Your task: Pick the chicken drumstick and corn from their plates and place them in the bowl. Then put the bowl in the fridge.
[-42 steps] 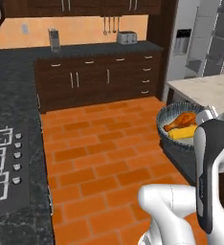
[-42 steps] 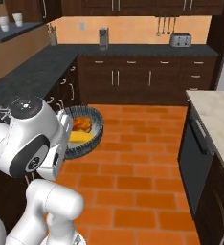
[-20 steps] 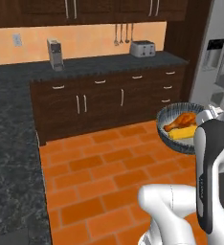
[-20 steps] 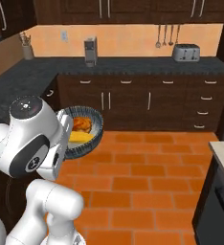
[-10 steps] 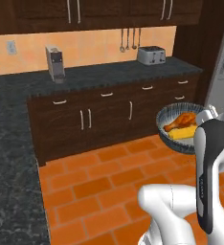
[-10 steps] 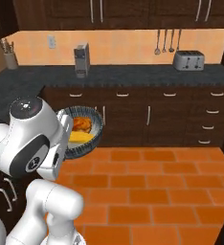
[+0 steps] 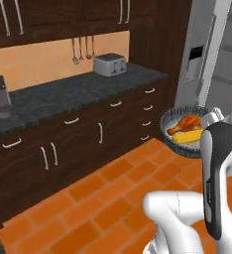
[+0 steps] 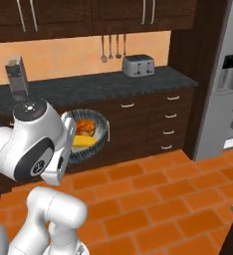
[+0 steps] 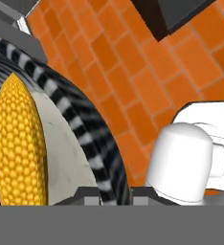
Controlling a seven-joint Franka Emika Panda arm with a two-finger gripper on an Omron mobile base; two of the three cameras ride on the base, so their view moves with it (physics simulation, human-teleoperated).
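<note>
The dark grey bowl [image 7: 173, 135] hangs in the air above the brick floor, in front of my arm. Inside it lie the orange-brown chicken drumstick [image 7: 185, 123] and, beside it, the yellow corn [image 7: 190, 137]. In the right base view the bowl [image 8: 102, 130] carries the drumstick [image 8: 86, 127] and the corn [image 8: 83, 142] just past my white elbow. My gripper [image 9: 114, 196] is shut on the bowl's striped rim [image 9: 80, 127], with the corn [image 9: 18, 148] close on its left. The grey fridge [image 7: 209, 59] stands to the right [image 8: 228, 94]. The plates are out of view.
A dark counter over dark cabinets [image 7: 78, 134] runs along the wall ahead. On it stand a toaster [image 7: 110, 64] and a grey appliance [image 8: 18, 77]. Utensils hang on the wall [image 8: 111, 47]. Orange brick floor [image 8: 178, 199] lies between me and the cabinets.
The whole scene has slid left in both base views as the base moved: the counter and toaster shifted and the fridge has come in at the right. The bowl stays held in the same place.
</note>
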